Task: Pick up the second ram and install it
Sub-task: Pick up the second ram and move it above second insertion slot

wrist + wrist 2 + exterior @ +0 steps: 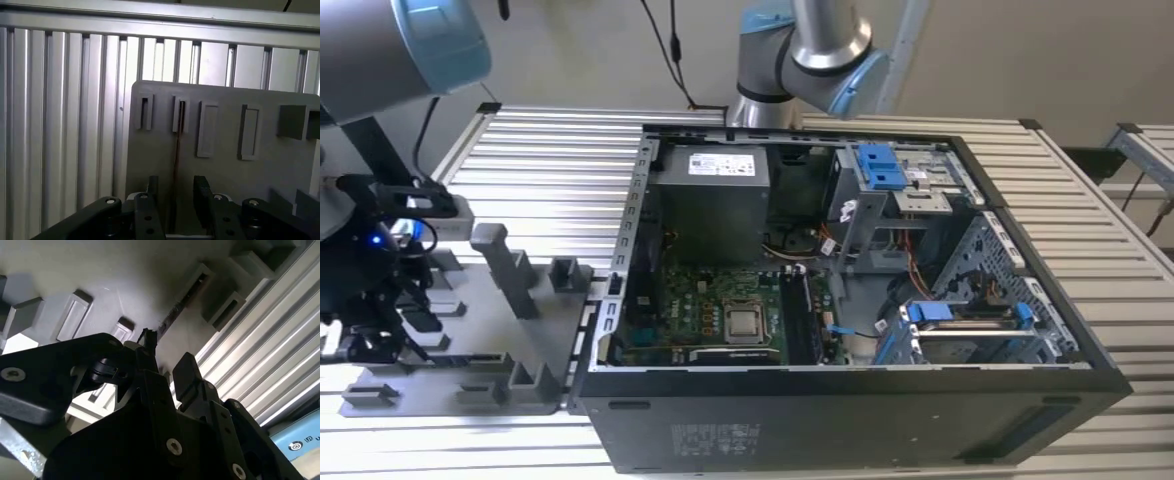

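Your hand (pixel 176 180) hangs over the second ram (pixel 176 150), fingers (pixel 201 192) apart either side (nothing clamped yet); it stands edgewise in the grey fixture plate (pixel 227 172), so pickup and install are both undone.

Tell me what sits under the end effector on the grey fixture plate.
The second ram stands edge-on in a holder of the grey fixture plate, running between the jaws of the open end effector. Its flat faces are out of sight, and the end effector covers its near end.
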Motion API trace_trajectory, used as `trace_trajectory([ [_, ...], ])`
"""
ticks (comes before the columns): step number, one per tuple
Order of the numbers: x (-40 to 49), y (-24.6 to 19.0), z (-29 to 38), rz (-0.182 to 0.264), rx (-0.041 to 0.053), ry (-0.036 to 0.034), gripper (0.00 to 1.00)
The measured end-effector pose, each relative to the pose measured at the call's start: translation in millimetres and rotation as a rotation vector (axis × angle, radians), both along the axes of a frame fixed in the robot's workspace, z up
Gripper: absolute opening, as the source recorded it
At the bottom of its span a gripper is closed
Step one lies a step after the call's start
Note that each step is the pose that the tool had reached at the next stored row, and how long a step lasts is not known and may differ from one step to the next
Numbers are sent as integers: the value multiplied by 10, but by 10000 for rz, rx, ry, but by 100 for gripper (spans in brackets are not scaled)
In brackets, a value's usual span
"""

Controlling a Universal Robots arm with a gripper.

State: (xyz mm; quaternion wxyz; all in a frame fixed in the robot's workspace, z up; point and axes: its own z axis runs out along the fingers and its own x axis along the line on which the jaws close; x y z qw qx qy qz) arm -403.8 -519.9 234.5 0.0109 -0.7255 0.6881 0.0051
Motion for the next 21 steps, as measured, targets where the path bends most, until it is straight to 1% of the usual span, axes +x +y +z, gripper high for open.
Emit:
trace_trajectory([
  [3, -8, 0, -46, 41, 1, -7, 42],
  [12, -41, 7, -207, 105, 0, -65, 42],
  [16, -52, 15, -280, 134, 1, -91, 42],
  [21, -63, 36, -367, 162, 1, -107, 42],
])
